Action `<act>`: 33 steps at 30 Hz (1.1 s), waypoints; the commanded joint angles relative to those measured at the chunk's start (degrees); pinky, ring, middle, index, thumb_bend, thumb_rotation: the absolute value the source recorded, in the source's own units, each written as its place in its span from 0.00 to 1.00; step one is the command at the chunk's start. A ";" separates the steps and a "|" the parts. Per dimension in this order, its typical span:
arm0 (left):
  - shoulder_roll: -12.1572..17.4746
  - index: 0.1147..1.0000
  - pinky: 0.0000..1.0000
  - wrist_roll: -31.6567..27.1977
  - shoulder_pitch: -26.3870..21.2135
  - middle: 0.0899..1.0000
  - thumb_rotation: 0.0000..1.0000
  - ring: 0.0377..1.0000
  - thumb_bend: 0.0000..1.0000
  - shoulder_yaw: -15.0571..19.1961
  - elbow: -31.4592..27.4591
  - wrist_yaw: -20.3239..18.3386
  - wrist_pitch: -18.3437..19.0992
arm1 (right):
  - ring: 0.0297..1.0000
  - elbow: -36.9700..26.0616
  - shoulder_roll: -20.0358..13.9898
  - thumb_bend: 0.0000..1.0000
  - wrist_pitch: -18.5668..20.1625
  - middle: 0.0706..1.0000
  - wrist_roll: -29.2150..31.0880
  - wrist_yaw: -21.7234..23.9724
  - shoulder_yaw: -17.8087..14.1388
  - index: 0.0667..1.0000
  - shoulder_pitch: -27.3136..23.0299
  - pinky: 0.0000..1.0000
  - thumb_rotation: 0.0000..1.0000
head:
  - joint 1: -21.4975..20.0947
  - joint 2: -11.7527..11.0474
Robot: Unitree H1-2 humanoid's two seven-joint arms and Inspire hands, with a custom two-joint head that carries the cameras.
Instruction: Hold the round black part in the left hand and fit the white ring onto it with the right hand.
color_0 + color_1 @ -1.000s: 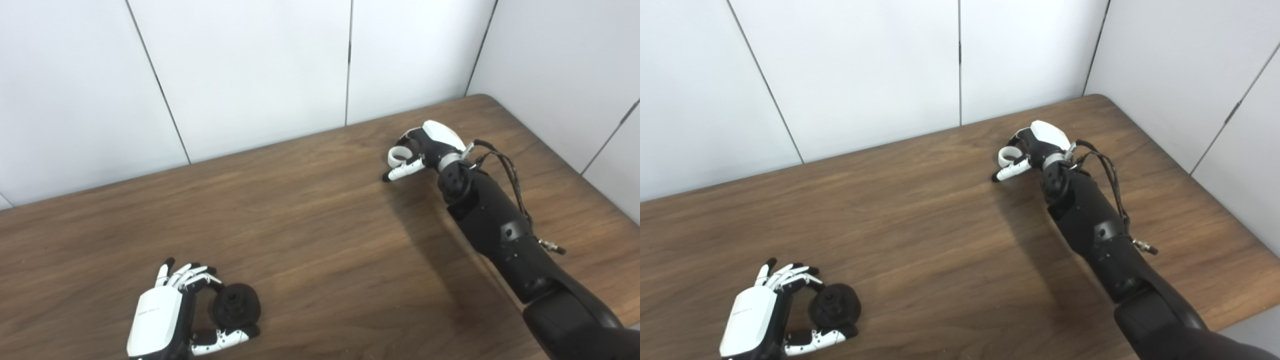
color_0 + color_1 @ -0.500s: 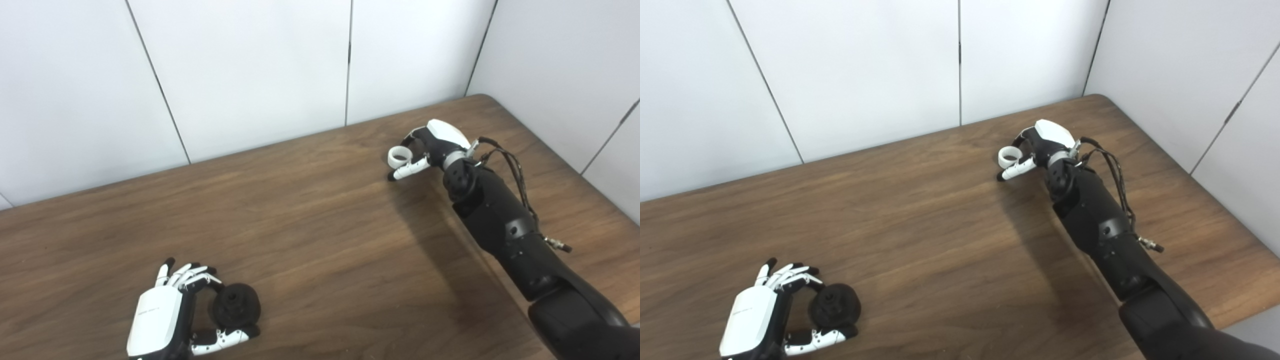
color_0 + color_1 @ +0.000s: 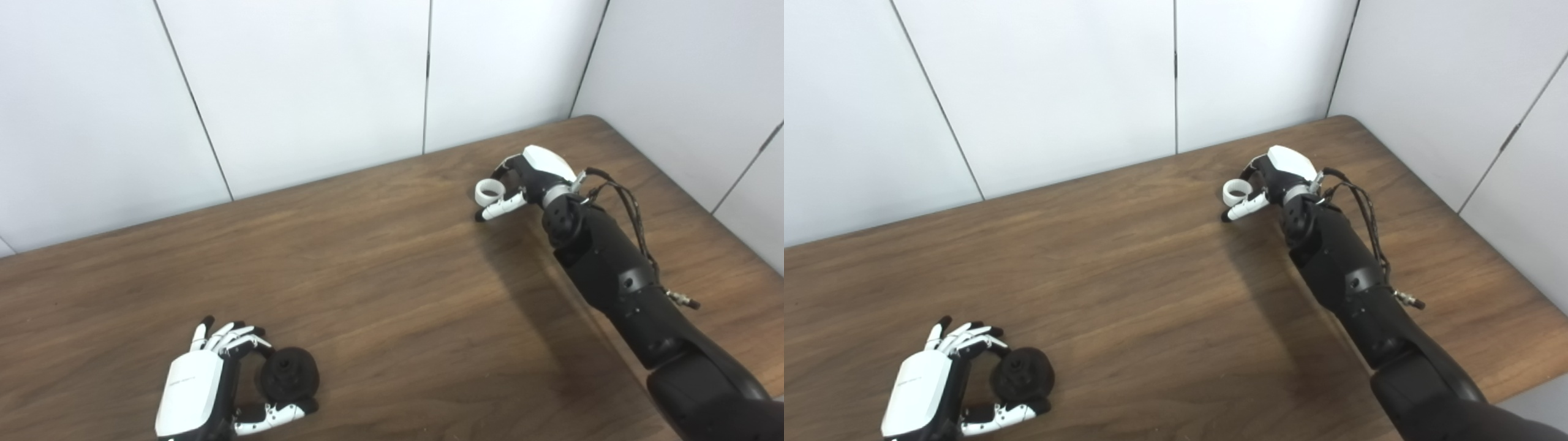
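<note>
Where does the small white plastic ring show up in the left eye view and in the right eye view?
Left eye view: small white plastic ring, upper right, at the right hand.
Right eye view: ring, right of centre, upper part.
Shared landmark: vertical wall seam behind the table.

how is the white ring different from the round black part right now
The white ring is a thin open hoop; the round black part is a bulkier solid disc with a small hub at its centre. The ring sits far across the table at the right hand; the black part sits near the front edge at the left hand. Both are round, each framed by fingers and thumb.
</note>
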 commanded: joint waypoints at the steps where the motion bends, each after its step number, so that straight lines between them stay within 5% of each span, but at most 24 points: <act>1: 1.07 0.42 1.00 0.85 0.43 0.74 0.05 0.85 0.52 0.29 -0.86 0.18 0.06 | 0.97 -1.04 -0.94 0.81 0.00 0.85 -0.21 -1.09 -0.17 0.65 -2.62 0.99 0.31 | -0.01 0.01; 11: 0.87 0.42 1.00 0.66 0.49 0.74 0.05 0.86 0.52 0.33 -1.22 -0.36 0.35 | 0.99 -1.41 -0.49 0.80 -0.19 0.86 2.11 -2.35 -0.55 0.58 -2.28 1.00 0.26 | 0.06 0.18; 14: 0.86 0.42 1.00 0.83 0.46 0.74 0.05 0.86 0.52 0.29 -1.52 -0.64 0.56 | 0.98 -1.49 -0.33 0.58 -0.24 0.85 3.05 -3.11 -0.94 0.48 -2.09 1.00 0.17 | 0.02 0.30; 16: 0.88 0.42 1.00 0.80 0.44 0.74 0.05 0.86 0.52 0.28 -1.67 -0.73 0.54 | 0.96 -1.73 -0.28 0.54 -0.24 0.82 3.39 -3.75 -0.97 0.46 -1.89 1.00 0.15 | 0.02 0.30; 33: 0.51 0.42 1.00 0.89 0.31 0.74 0.05 0.86 0.52 0.26 -1.99 -0.83 0.66 | 0.98 -3.18 -0.61 0.52 -0.44 0.82 5.98 -5.99 -1.60 0.45 -0.21 1.00 0.13 | 0.53 0.75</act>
